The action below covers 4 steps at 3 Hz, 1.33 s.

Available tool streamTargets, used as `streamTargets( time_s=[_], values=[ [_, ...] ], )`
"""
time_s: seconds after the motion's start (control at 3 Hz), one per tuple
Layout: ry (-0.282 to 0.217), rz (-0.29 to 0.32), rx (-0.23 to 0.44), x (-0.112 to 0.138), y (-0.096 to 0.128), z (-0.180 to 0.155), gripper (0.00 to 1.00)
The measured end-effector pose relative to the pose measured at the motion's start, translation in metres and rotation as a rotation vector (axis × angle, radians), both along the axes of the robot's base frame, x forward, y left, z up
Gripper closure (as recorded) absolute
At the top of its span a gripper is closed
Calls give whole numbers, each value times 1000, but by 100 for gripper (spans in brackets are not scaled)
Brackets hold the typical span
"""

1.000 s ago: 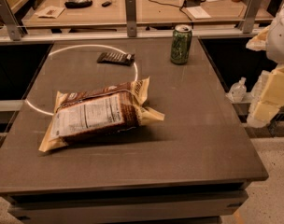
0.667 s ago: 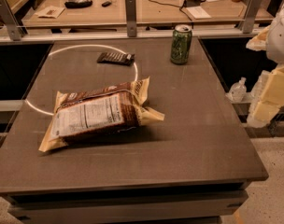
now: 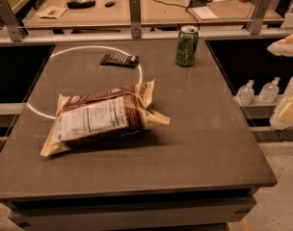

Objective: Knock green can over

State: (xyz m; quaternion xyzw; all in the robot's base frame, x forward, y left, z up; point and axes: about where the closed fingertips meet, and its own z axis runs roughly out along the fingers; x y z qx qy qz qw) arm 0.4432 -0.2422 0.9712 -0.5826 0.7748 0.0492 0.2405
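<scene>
The green can (image 3: pixel 187 45) stands upright near the far right edge of the dark table (image 3: pixel 199 143). It has a mottled green print and a silver top. A brown and cream snack bag (image 3: pixel 100 119) lies flat in the middle left of the table. My gripper (image 3: pixel 287 110) shows as cream-coloured parts at the right edge of the view, beyond the table's right side. It is well to the right of the can, nearer to me, and touches nothing.
A small dark wrapper (image 3: pixel 118 59) lies at the far middle of the table, on a bright ring of light. A metal rail with posts (image 3: pixel 134 11) runs behind the table. Two small clear bottles (image 3: pixel 245 91) stand on a low shelf to the right.
The arm parts at the right edge have shifted slightly to the right. The can, the bag and the wrapper have not moved.
</scene>
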Motion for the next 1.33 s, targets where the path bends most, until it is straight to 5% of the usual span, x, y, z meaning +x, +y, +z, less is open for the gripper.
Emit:
streamTargets(
  time_s=[0.67, 1.0, 1.33],
  values=[
    [-7, 26, 410, -12, -5, -26, 0],
    [3, 33, 720, -19, 10, -30, 0],
    [-41, 25, 807, -13, 17, -33, 0]
  ],
)
